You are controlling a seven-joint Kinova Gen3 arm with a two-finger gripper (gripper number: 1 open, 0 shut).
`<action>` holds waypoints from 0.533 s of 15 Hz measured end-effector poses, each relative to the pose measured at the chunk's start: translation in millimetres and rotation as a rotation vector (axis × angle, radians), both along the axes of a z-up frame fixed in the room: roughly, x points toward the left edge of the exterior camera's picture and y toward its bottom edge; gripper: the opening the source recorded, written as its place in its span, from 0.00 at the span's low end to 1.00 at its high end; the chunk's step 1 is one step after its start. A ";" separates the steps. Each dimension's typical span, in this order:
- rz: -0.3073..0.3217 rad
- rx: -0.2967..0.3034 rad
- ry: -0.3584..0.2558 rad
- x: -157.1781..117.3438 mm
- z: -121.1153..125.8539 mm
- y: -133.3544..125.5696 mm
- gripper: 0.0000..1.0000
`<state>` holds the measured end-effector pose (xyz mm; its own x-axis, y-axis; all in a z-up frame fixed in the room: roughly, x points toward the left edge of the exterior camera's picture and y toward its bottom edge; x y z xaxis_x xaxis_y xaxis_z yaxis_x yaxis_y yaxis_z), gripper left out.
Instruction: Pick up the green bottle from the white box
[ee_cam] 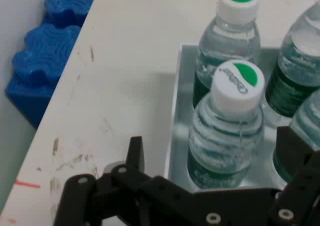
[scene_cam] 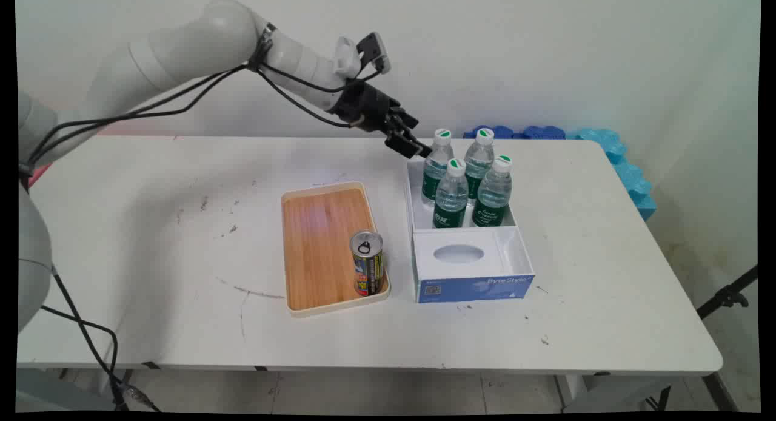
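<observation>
My black gripper (scene_cam: 412, 144) hangs open just left of a white box (scene_cam: 467, 260) that holds several clear water bottles with green labels and white-green caps. It is nearest the back-left bottle (scene_cam: 437, 166). In the hand view that bottle (ee_cam: 227, 136) stands between my spread fingers (ee_cam: 135, 153), a little beyond their tips and untouched. A second bottle (ee_cam: 231, 33) stands behind it, and more show at the right edge (ee_cam: 295, 71). Nothing is held.
A wooden tray (scene_cam: 321, 227) lies left of the box, with an upright drink can (scene_cam: 367, 263) at its near right corner. Blue foam pieces (scene_cam: 612, 148) lie at the table's far right edge. They show in the hand view as blue foam (ee_cam: 47, 56).
</observation>
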<state>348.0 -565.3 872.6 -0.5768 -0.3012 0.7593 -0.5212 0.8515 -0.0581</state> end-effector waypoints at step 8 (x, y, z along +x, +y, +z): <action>-0.011 0.008 0.015 -20.4 -13.7 -15.8 1.00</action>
